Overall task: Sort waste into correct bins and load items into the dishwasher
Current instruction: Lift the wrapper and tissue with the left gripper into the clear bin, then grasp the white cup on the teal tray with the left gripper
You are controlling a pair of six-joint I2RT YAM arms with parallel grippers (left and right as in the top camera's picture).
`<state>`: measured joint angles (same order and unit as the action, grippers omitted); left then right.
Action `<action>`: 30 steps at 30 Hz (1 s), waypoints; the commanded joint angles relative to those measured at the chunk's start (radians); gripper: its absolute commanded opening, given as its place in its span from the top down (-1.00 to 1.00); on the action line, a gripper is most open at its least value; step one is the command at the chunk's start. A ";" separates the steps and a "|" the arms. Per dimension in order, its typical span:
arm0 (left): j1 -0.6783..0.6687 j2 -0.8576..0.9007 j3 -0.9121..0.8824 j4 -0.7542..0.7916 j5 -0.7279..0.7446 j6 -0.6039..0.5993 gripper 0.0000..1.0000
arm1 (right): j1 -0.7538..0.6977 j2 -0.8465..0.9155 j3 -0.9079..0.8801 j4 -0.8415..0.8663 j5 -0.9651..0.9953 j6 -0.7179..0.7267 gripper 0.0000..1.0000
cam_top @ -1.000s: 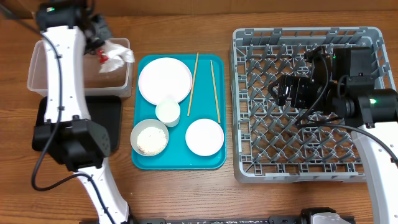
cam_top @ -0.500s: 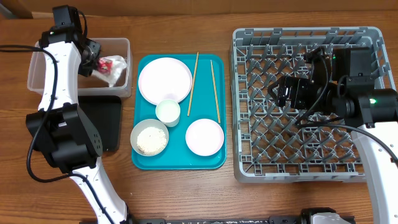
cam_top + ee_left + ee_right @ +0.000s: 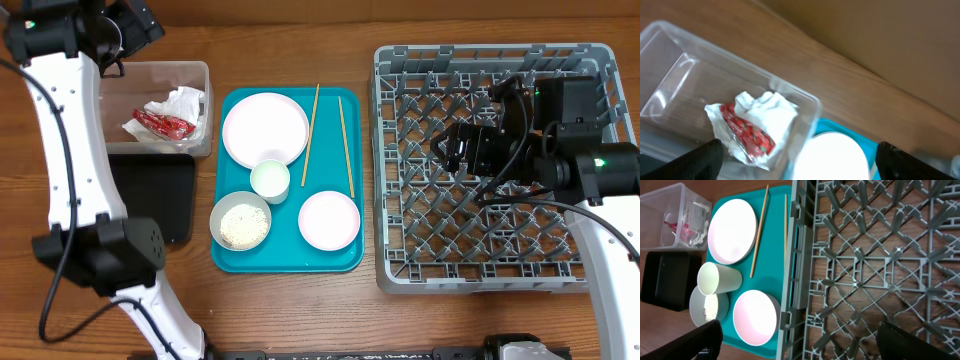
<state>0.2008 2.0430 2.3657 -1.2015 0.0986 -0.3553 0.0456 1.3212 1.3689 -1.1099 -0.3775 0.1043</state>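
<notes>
- The tub (image 3: 675, 70) was clear, glossy plastic.
- The wrapper (image 3: 746, 133) looked shiny and crinkled; the napkin (image 3: 771, 114) was matt crumpled paper.
- The rack (image 3: 796, 285) was matt grey plastic.

A brown wooden table (image 3: 290, 310) with visible grain is recorded under soft, even light. Beyond its far edge a plain tan surface (image 3: 880, 30) is seen, nature undetermined.

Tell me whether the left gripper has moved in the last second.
Yes. Overhead, the left gripper has shifted from over the tub to past its far rim, toward the top edge.
</notes>
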 commanded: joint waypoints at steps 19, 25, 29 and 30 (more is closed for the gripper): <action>-0.215 -0.160 0.019 -0.488 0.208 0.370 -0.81 | -0.001 -0.013 0.024 -0.011 -0.006 0.000 -1.00; -0.327 -0.160 -0.157 -0.484 0.061 0.355 -0.79 | -0.001 -0.013 0.024 -0.024 -0.006 0.000 -1.00; -0.363 -0.160 -0.315 -0.425 -0.037 0.356 -0.72 | -0.001 -0.012 0.024 -0.021 -0.006 0.000 -1.00; -0.366 -0.159 -0.396 -0.370 -0.047 0.356 -0.66 | -0.001 -0.011 0.024 -0.021 -0.006 0.000 -1.00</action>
<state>-0.1558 1.8904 2.0808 -1.6337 0.1360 -0.0147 0.0456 1.3212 1.3689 -1.1374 -0.3779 0.1043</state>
